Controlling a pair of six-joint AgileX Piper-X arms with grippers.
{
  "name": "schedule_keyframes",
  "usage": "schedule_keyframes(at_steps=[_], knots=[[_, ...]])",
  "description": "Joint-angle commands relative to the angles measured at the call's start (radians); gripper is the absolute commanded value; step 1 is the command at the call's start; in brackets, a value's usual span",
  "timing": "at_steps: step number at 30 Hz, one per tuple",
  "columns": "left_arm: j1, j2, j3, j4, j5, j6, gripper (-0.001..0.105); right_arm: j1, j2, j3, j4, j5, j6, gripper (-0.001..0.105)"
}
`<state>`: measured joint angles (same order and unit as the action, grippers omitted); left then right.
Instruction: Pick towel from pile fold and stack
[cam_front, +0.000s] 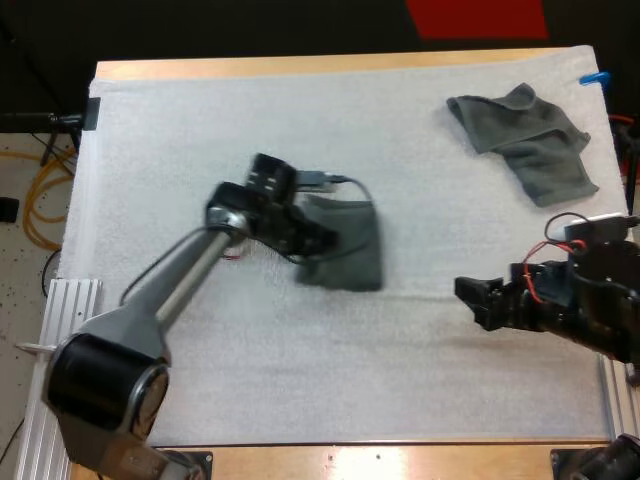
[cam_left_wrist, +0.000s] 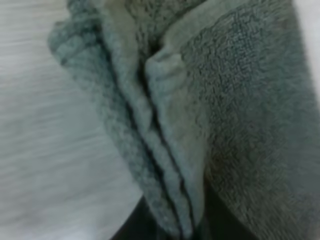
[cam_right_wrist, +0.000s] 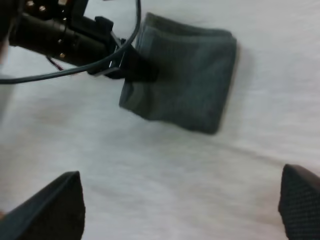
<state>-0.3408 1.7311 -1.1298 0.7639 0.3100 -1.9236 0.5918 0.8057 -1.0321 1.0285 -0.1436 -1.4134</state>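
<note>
We can read no text, label, brand, number or sign in any of the views — nothing legible stands on anything here.
</note>
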Motion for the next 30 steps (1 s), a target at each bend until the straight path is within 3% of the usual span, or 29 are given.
schedule_keyframes(at_steps=[1,4,7,15,18,23,28,30], knots=[[0.030,-0.015,-0.005,0.069,-0.069,0.079,0.000,0.001,0.001,0.012,-0.048,-0.040,0.024,0.077],[0.129,-0.025,-0.005,0.142,-0.175,0.184,0.000,0.001,0.001,0.044,-0.107,-0.066,0.047,0.077],[0.240,-0.025,-0.005,0.162,-0.219,0.251,0.000,0.001,0.001,0.055,-0.147,-0.097,0.047,0.077],[0.465,-0.025,-0.005,0.162,-0.293,0.303,0.004,0.001,0.005,0.057,-0.165,-0.130,0.047,0.077],[0.527,-0.025,-0.005,0.162,-0.293,0.310,0.019,0.001,0.015,0.057,-0.165,-0.130,0.047,0.077],[0.597,-0.025,-0.015,0.182,-0.330,0.321,0.057,0.001,0.038,0.059,-0.165,-0.131,0.047,0.077],[0.620,-0.029,-0.080,0.244,-0.451,0.333,0.060,0.001,0.056,0.059,-0.165,-0.147,0.047,0.077],[0.620,-0.044,-0.112,0.258,-0.463,0.333,0.060,0.001,0.056,0.059,-0.165,-0.149,0.047,0.077]])
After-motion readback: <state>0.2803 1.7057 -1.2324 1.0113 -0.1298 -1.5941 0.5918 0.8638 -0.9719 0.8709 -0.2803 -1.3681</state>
